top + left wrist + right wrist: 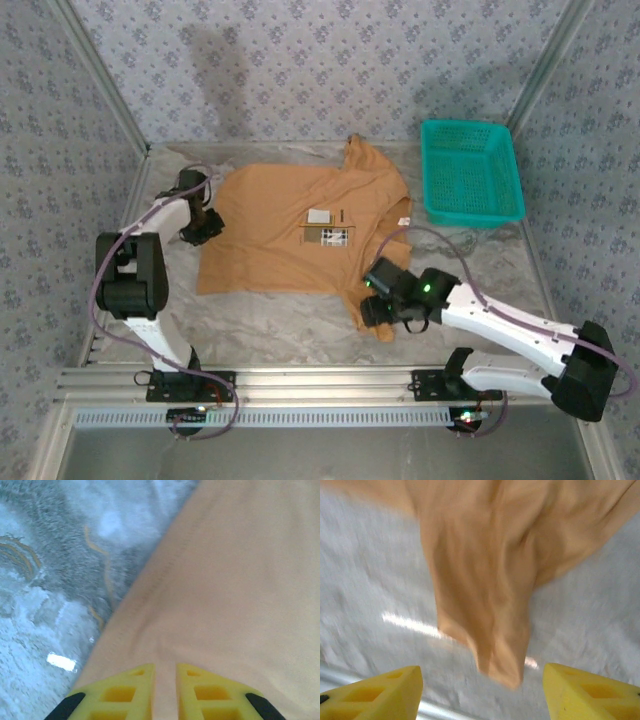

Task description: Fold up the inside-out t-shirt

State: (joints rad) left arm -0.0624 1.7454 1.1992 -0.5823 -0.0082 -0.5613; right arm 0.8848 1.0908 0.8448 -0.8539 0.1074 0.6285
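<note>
One garment, the inside-out t-shirt, lies spread flat across the middle of the tabletop, with a teal basket off at the far right. The left fingers stand almost together over its left edge, nothing caught in the slim gap. The right fingers gape wide and hold nothing, either side of the shirt's near right corner.
</note>
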